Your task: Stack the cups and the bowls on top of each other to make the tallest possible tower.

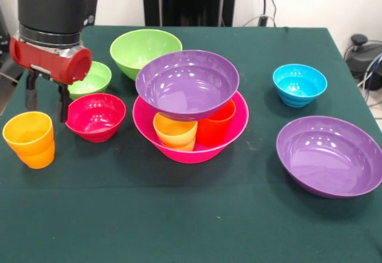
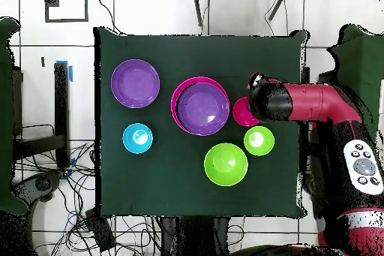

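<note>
The tower stands mid-table: a large hot-pink bowl (image 1: pixel 197 152) holds an orange cup (image 1: pixel 175 132) and a red-orange cup (image 1: pixel 216 123), and a wide purple bowl (image 1: pixel 187 83) rests on them. It also shows in the overhead view (image 2: pixel 202 108). My gripper (image 1: pixel 46 99) is open and empty at the left. It hangs between a yellow-orange cup (image 1: pixel 28 139) and a red bowl (image 1: pixel 95 117), just in front of the small light-green bowl (image 1: pixel 89 79). The green cup is out of view.
A medium light-green bowl (image 1: pixel 145 49) stands behind the tower. A blue bowl (image 1: pixel 299 84) and a second purple bowl (image 1: pixel 329 154) sit at the right. In the overhead view my arm (image 2: pixel 300 103) covers part of the red bowl (image 2: pixel 241 112).
</note>
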